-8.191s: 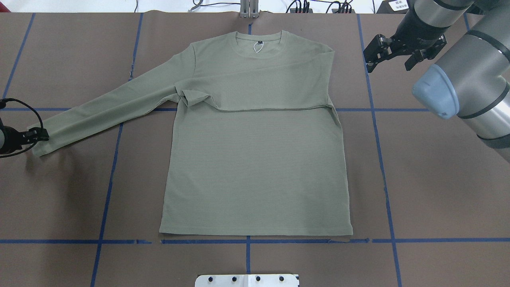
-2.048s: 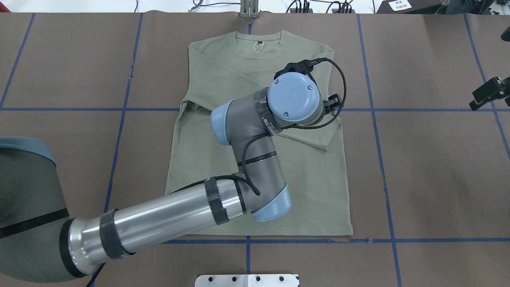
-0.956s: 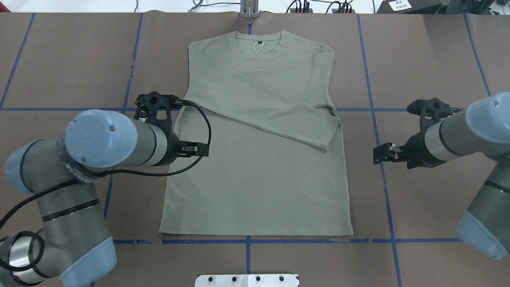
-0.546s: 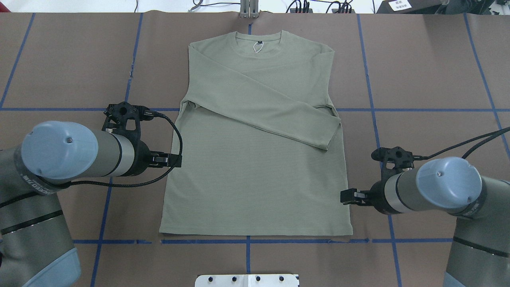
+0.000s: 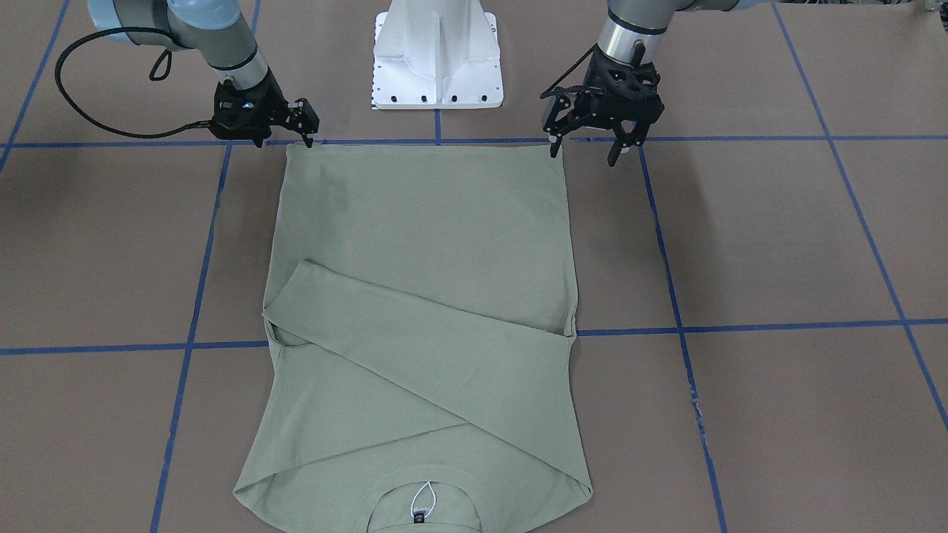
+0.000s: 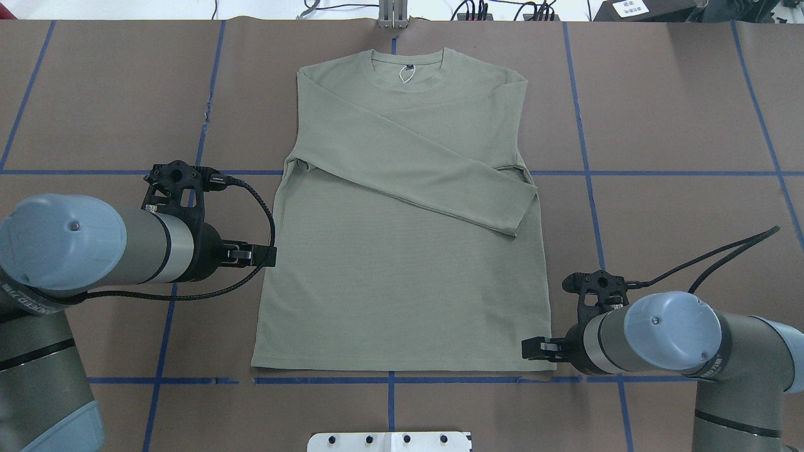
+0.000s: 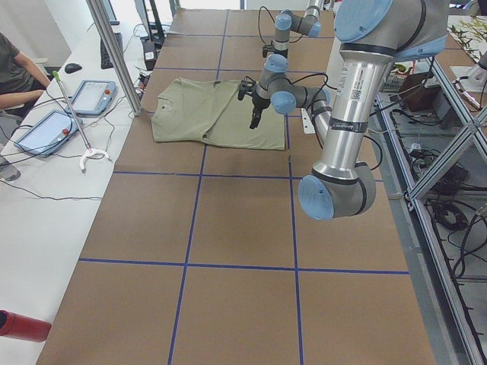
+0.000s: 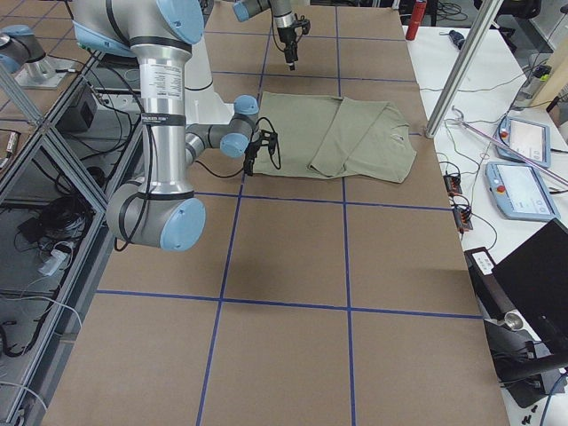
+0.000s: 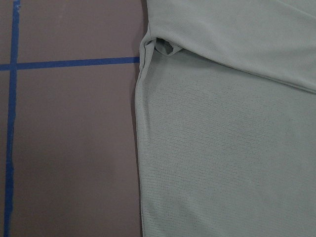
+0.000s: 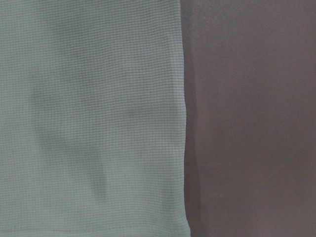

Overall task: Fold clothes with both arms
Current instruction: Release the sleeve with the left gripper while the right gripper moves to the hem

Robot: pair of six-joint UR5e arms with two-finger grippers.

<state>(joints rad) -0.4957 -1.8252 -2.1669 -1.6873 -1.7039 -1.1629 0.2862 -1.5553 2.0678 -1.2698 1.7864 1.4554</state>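
This is a robotics lab set up for recorded trials. A long table point(image 7: 228, 228) is covered in brown paper marked off by a blue tape grid point(image 6: 691, 172). A left arm point(image 6: 94, 245) and a right arm point(image 6: 672, 333), industrial jointed arms in grey with light-blue caps, work at it beside a white pedestal base point(image 5: 437, 59). An aluminium frame post point(image 7: 116, 57) stands at the table's edge. On a white side bench point(image 7: 46, 205) lie touchscreen teach pendants point(image 7: 95, 76), with a seated operator point(image 7: 11, 68) next to them. Loose cables point(image 8: 53, 213) lie coiled on the floor under the metal framework.
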